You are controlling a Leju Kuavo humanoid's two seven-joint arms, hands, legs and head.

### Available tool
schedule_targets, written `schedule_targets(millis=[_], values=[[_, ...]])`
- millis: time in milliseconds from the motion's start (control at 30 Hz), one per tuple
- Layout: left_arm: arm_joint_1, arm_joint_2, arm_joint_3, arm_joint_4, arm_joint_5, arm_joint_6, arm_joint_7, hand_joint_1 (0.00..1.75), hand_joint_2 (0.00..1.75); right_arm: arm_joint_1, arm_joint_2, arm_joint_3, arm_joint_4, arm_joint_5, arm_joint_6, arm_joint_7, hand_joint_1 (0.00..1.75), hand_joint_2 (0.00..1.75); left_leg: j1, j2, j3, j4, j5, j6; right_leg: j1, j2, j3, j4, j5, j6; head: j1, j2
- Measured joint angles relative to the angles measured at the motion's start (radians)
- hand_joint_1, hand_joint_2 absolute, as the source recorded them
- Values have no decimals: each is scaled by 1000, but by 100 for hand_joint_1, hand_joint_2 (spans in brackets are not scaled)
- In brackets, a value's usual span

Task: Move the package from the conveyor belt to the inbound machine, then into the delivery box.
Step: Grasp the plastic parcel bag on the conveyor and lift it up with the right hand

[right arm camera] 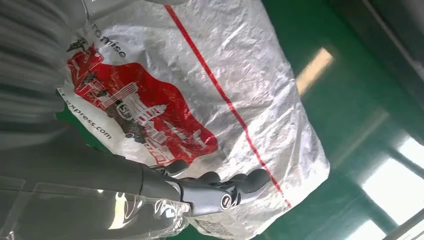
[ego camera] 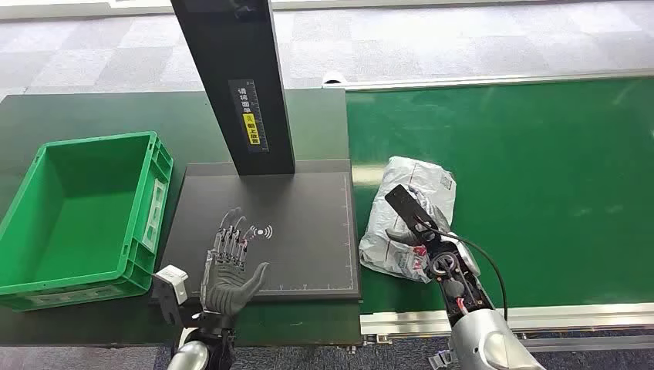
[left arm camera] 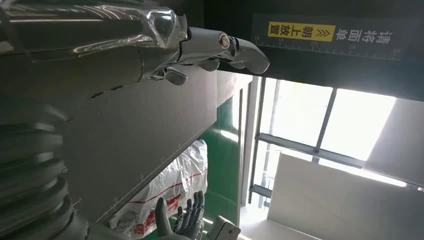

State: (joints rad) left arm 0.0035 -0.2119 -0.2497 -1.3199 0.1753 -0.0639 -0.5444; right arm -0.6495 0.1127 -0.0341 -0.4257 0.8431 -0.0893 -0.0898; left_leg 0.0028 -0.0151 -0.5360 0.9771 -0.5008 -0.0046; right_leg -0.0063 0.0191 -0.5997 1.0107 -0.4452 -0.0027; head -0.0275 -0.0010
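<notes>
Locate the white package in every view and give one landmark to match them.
Head view: the white package lies on the green conveyor belt, right of centre, under the right hand.
Left wrist view: package low, centre-left.
Right wrist view: package across most of the frame.
Shared landmark: the green belt.

The right hand [ego camera: 420, 231] covers the middle of the white package [ego camera: 409, 193], so its grip there cannot be judged. The scanner post [ego camera: 235, 77] runs off the head view's top edge. Its label [ego camera: 250, 116] is too small to read.
</notes>
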Motion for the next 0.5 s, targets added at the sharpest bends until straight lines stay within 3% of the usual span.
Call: schedule_targets(millis=[133,500], values=[[-3,0,-4,6,4,4,-2,0,175,-12,9,3,13,1,1,12,0,175,0,0,0,0,0,0,0,0,0,0,0,0,0,0],[-34,0,-16,40,38,36,-3,0,175,7,16,4,96,24,25,198,0,175,0,0,1,0,0,0,0,0,0,0,0,0,0,0]])
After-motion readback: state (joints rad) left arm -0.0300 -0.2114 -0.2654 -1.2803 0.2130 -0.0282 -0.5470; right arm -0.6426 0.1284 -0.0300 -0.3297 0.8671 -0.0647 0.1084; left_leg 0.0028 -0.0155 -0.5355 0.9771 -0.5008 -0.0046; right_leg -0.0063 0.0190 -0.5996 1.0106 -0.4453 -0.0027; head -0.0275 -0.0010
